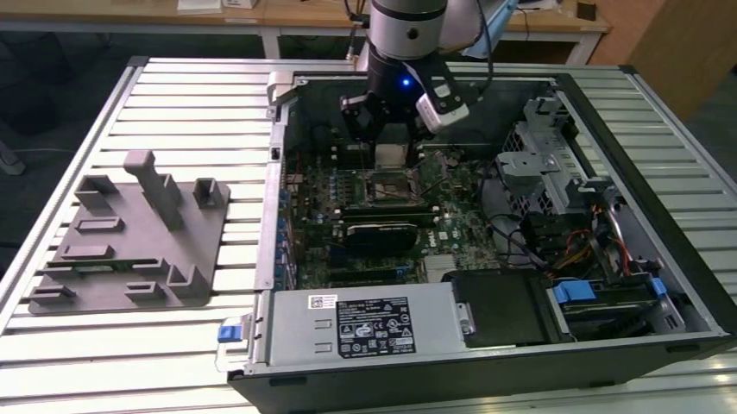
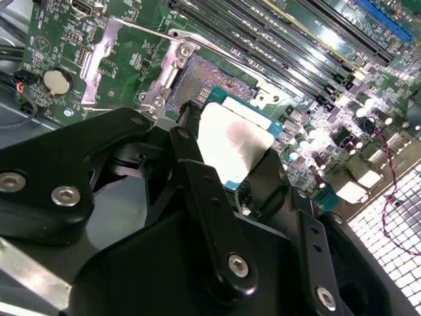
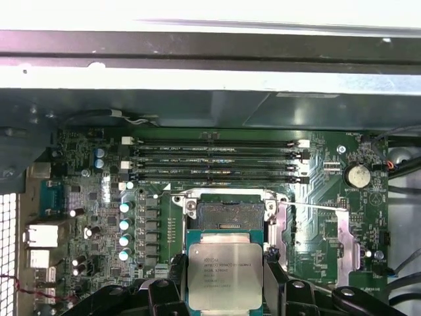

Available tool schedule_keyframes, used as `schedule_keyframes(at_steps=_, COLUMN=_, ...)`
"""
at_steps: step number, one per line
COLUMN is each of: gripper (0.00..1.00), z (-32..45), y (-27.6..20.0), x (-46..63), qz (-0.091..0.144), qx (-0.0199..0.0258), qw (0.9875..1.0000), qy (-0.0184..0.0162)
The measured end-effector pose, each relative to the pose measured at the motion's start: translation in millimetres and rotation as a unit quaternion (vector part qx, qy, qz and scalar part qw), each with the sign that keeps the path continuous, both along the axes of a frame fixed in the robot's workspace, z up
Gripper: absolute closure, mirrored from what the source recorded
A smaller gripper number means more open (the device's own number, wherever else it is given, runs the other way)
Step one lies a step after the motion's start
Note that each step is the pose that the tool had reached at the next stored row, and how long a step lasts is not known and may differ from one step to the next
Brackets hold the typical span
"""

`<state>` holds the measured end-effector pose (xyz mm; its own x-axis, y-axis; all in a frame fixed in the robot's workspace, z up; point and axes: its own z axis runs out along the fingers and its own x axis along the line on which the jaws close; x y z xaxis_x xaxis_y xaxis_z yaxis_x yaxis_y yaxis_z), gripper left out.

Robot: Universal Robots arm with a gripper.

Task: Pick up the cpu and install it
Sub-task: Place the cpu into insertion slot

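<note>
We see the arm reaching down into an open computer case (image 1: 645, 112) that lies on its side on a slatted metal table (image 1: 185, 95). The gripper (image 1: 392, 148) hangs over the green circuit board (image 1: 461, 220) in the half of the case away from the power supply box (image 1: 362, 323). Its jaws are drawn in against two opposite edges of the cpu (image 1: 393, 157) and hold it with the silvery top facing up towards the wrist. In the first wrist view the cpu (image 3: 225, 273) sits between two black fingers (image 3: 172, 271) of the gripper (image 3: 225, 284), square to the board, and it overlaps the near edge of the socket (image 3: 227, 214). The socket is open and bare, with its metal cover plate (image 3: 345, 234) swung out to one side, so the cpu is not yet seated. The second wrist view shows the cpu (image 2: 233, 141) from a low slant, raised above the socket (image 2: 197, 76), with the cover plate (image 2: 125, 59) folded back beside a coin battery (image 2: 58, 80). Four long memory slots (image 3: 217, 158) run past the far side of the socket. On the table at the exterior view's left, well apart from the case, stands a grey holder block (image 1: 127, 241)
</note>
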<state>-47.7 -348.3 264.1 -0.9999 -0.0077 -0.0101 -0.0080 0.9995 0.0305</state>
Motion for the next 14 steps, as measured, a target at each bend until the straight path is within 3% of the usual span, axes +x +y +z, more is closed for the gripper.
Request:
schedule_keyframes(at_steps=7, gripper=0.45, z=0.0, y=0.0, x=0.0, qz=-0.042, qx=0.0, qw=0.9991, qy=0.0)
schedule_keyframes(at_steps=14, gripper=0.45, z=0.0, y=0.0, x=0.0, qz=-0.093, qx=0.0, qw=0.9957, qy=0.0)
